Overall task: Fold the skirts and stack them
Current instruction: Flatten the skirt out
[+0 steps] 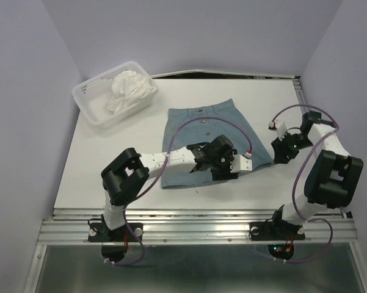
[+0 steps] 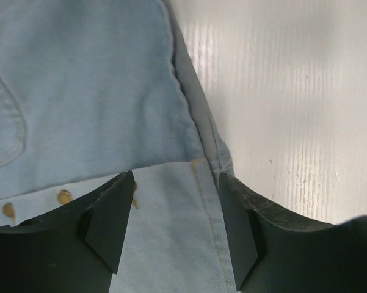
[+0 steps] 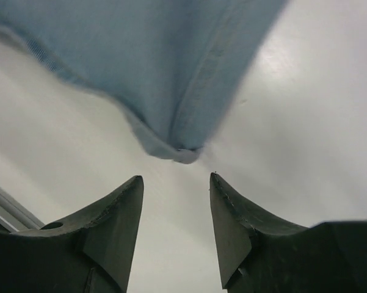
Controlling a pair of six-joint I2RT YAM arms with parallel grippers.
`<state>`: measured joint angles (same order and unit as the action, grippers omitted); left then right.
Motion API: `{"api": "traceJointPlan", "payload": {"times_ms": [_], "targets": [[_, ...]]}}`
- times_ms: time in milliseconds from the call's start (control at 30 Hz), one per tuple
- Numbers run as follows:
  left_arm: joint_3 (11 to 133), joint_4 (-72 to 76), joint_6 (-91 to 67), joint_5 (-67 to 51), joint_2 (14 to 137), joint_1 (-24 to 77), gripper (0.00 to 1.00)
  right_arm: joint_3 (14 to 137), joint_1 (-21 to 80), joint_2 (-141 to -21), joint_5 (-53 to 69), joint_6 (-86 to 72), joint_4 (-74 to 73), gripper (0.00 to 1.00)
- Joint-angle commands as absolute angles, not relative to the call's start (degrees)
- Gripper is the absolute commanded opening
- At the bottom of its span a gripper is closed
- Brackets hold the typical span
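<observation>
Since neither skirt is folded yet and nothing is stacked, I judge the task barely begun. Well to the left of the blue skirt (image 1: 201,125), and farther back on the worktop (image 1: 110,143), the white mesh basket (image 1: 94,104) holds the white skirt (image 1: 131,88), bunched in a heap at its right end. I see nothing else in it. The blue skirt itself lies spread flat, waistband away from me and hem toward me. My left gripper (image 2: 174,183) hangs open over the skirt's near right part, close to the right side seam, gripping nothing. A paler band of cloth with small brown buttons (image 2: 65,196) runs beneath it, and I cannot tell whether that is a turned-up hem. Just off the skirt's near right corner, my right gripper (image 3: 176,180) is open as well, with the corner just beyond its tips and not between them. Left to do, as I judge it: fold the blue skirt, take out and fold the white one, then stack them.
</observation>
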<state>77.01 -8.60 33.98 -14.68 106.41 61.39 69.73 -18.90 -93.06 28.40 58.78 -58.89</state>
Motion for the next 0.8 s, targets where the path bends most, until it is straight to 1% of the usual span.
{"api": "traceJointPlan", "payload": {"times_ms": [0, 67, 167, 233, 333, 400, 533, 667, 767], "targets": [[75.24, -7.82, 40.07, -16.96, 106.00, 61.44, 0.70, 59.70, -19.94, -86.84, 31.09, 77.84, -51.95, 0.53], [74.53, -7.82, 41.13, -17.58, 106.52, 61.35, 0.70, 55.48, -21.78, -85.61, 35.31, 85.99, -49.14, 0.54], [73.83, -7.47, 41.05, -18.28, 106.52, 61.35, 0.70, 55.36, -25.12, -87.09, 40.84, 93.22, -47.99, 0.55], [73.83, -7.73, 40.78, -19.07, 106.18, 61.26, 0.69, 57.03, -25.92, -88.94, 41.57, 96.40, -48.95, 0.56], [73.30, -8.00, 41.48, -20.91, 105.47, 61.08, 0.69, 61.07, -25.93, -93.50, 41.31, 107.97, -54.72, 0.57], [73.21, -8.09, 42.01, -22.41, 105.55, 60.65, 0.69, 63.53, -25.93, -96.40, 41.40, 112.74, -57.90, 0.59], [74.88, -9.23, 40.61, -23.03, 107.22, 60.65, 0.69, 62.33, -25.93, -97.56, 40.70, 122.77, -60.47, 0.61], [76.81, -9.49, 37.89, -23.82, 108.81, 60.03, 0.69, 60.73, -25.93, -98.00, 39.29, 130.33, -61.35, 0.59], [79.27, -10.10, 36.21, -24.96, 110.12, 58.63, 0.68, 59.68, -25.93, -98.00, 38.67, 132.27, -61.61, 0.54]]}}
